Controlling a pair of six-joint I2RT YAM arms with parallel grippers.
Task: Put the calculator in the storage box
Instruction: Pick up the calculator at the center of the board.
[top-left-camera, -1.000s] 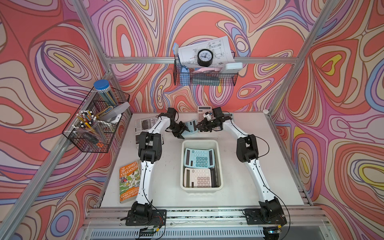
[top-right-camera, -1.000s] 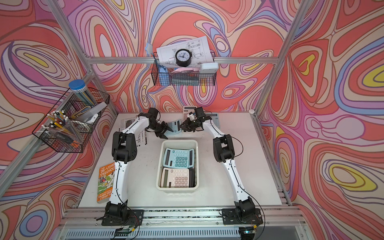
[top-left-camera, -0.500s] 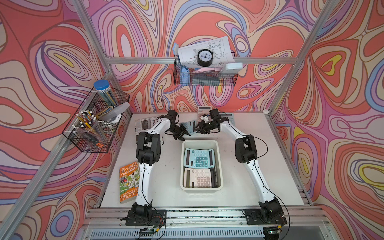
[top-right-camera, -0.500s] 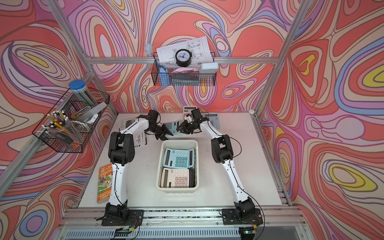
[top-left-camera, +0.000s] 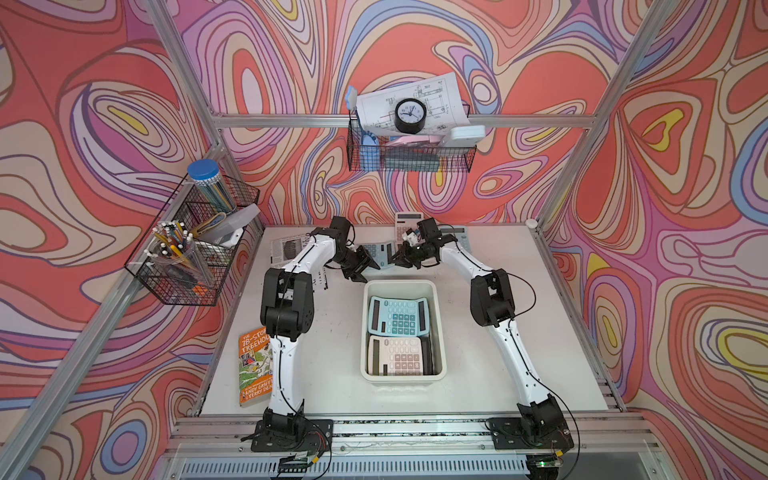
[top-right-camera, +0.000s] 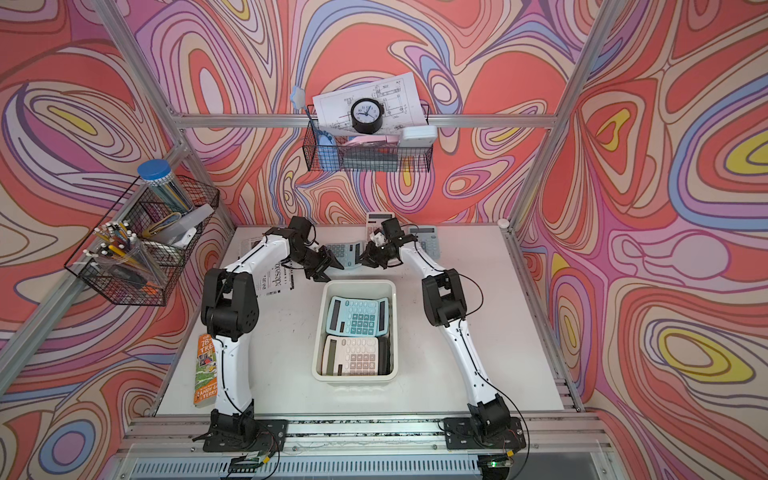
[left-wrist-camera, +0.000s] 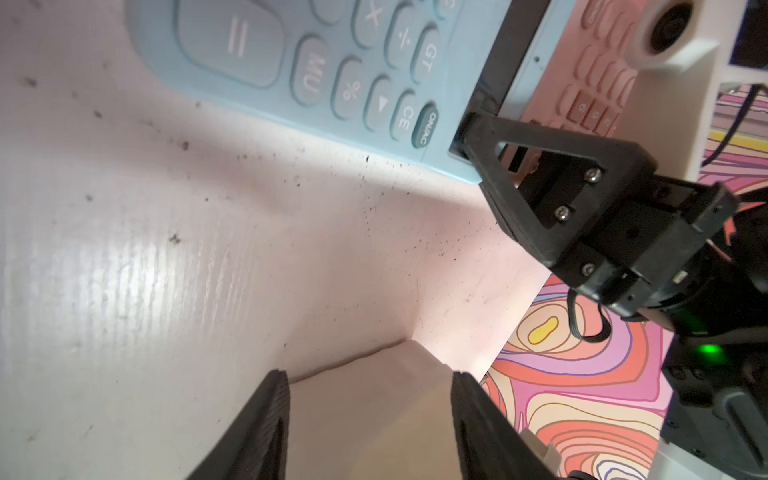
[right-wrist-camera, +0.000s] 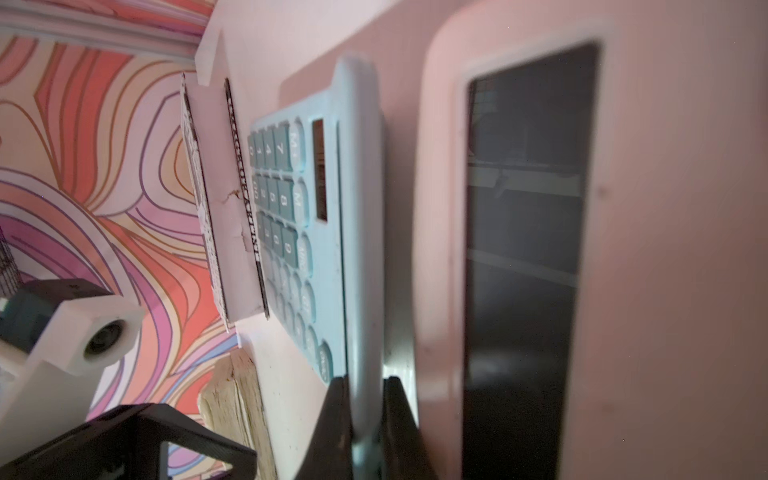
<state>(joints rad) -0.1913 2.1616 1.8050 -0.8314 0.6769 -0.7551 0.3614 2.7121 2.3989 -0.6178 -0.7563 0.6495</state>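
The cream-white storage box (top-left-camera: 399, 284) (top-right-camera: 359, 283) stands mid-table and holds a light blue and a pinkish calculator. Just behind it lies another light blue calculator (top-left-camera: 380, 250) (top-right-camera: 344, 250) (left-wrist-camera: 332, 62) (right-wrist-camera: 361, 249). My right gripper (top-left-camera: 400, 259) (top-right-camera: 368, 259) (right-wrist-camera: 365, 380) is shut on this calculator's edge at the display end, one finger on each face. My left gripper (top-left-camera: 365, 266) (top-right-camera: 328, 268) (left-wrist-camera: 370, 376) hangs open and empty over the box's far left corner (left-wrist-camera: 365, 415), close to the calculator's other end without touching it.
A pink calculator (right-wrist-camera: 623, 249) and a grey-blue one (top-left-camera: 462, 241) lie at the back of the table. Printed papers (top-left-camera: 286, 249) sit at the back left, an orange book (top-left-camera: 253, 361) at the left edge. Black wire baskets (top-left-camera: 191, 253) (top-left-camera: 411, 153) hang on the walls.
My right gripper has shifted a little left and toward the box and has shut on the blue calculator's edge. The left gripper edged slightly toward the box and stays open.
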